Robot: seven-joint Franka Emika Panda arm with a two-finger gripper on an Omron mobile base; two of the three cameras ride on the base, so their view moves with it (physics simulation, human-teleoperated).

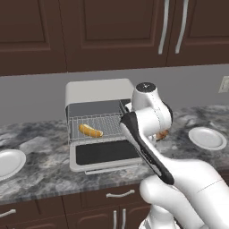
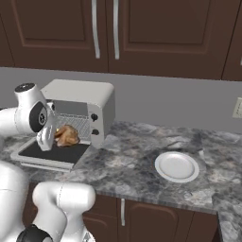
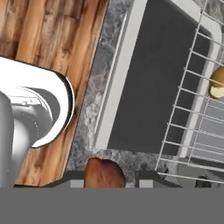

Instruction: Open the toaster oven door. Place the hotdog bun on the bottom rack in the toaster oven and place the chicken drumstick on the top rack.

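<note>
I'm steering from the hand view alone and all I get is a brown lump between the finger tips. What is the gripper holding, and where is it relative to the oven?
Observer: The gripper is shut on the chicken drumstick, held above the lowered door in front of the toaster oven.
Operator: Is the bun already in?
Observer: Yes, the hotdog bun lies on a wire rack inside the cavity.
Operator: Anything else on the counter nearby?
Observer: One white plate sits right of the oven and another plate sits left of it.
</note>
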